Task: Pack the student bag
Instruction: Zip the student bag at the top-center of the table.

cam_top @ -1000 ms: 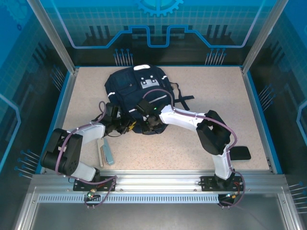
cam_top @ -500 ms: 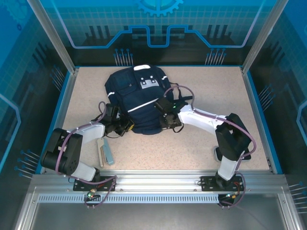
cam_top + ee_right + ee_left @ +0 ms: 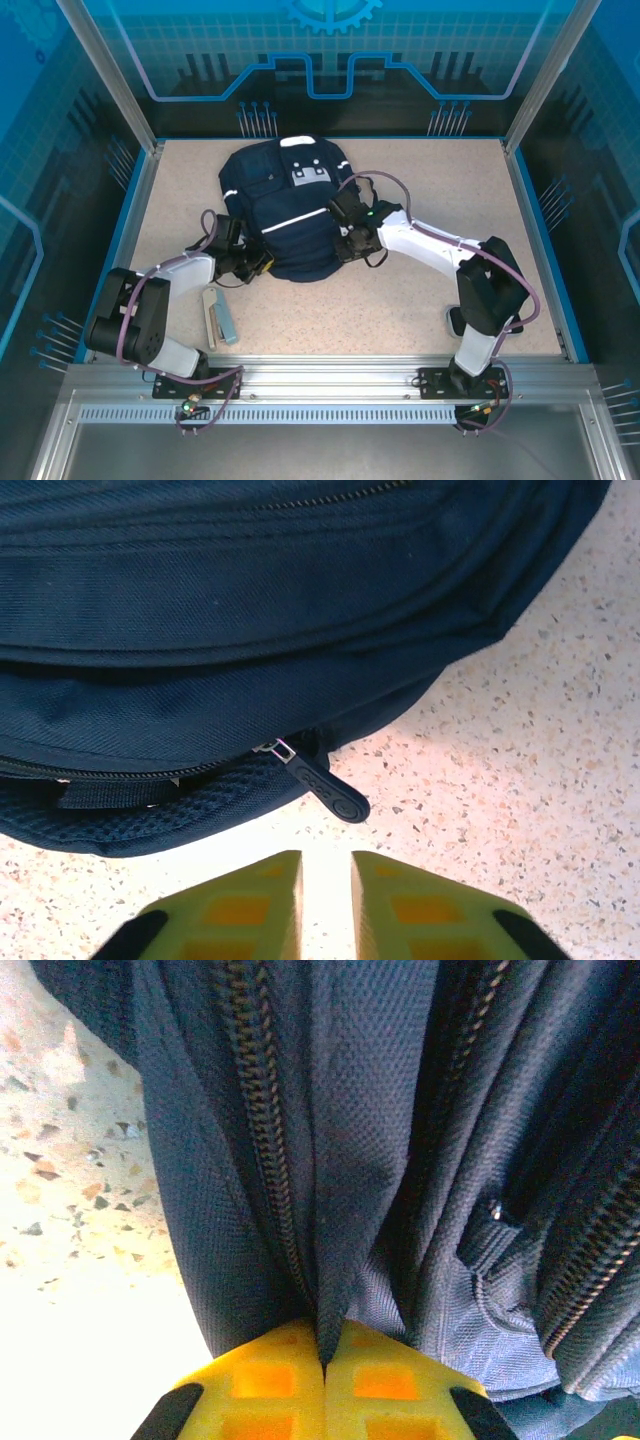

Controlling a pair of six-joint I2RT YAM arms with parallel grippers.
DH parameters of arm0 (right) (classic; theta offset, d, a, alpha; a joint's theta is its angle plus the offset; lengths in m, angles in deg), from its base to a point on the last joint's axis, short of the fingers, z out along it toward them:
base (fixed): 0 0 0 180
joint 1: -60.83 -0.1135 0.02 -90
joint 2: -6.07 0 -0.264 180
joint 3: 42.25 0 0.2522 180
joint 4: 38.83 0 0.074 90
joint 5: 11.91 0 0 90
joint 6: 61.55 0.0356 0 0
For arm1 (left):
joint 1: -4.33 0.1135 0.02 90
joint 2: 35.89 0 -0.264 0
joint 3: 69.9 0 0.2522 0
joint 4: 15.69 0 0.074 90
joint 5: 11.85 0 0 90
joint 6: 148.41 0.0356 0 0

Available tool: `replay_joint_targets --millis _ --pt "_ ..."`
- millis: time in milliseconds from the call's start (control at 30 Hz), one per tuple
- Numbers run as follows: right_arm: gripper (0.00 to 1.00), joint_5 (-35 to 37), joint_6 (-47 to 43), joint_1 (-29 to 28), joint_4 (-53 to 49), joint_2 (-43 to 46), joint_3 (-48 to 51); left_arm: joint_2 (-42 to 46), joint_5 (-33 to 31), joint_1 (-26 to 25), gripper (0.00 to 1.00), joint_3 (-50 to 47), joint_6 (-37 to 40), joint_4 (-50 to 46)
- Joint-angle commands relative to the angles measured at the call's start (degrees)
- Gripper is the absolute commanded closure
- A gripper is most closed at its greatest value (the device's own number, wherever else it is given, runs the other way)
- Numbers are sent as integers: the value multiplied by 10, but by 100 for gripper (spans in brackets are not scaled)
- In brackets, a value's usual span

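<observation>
Student bag (image 3: 285,200) on table (image 3: 420,300); left gripper (image 3: 256,266) at near-left edge, right gripper (image 3: 347,243) at near-right edge.

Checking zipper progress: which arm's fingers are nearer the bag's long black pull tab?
Right. The right fingers face the pull tab, just short; the left fingers pinch the student bag farther left.

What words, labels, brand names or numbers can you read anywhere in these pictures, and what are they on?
No text can be read anywhere.
On the white-grey patch near the top of the student bag: dark marks, too small to read.
On the zipper pull: no lettering visible.
On the slim flat item lying by the left arm: nothing legible at this size.
</observation>
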Motion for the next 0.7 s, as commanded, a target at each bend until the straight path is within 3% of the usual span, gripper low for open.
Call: replay_joint_targets --millis 0,100,433,567,667 --pt "72 -22 -42 -7 -18 -24 -19 7 -26 12 100 15 25 -39" --pt "59 -30 -66 -9 -23 -47 -34 6 -26 13 100 16 28 -43" --pt "55 -71 -99 14 -27 -119 -74 9 -25 19 100 17 31 -47" --pt "62 -74 -100 14 -25 -123 -75 9 -25 20 100 19 32 -49" --pt "75 -69 -98 14 -20 -116 -71 9 -25 22 100 21 35 -51"
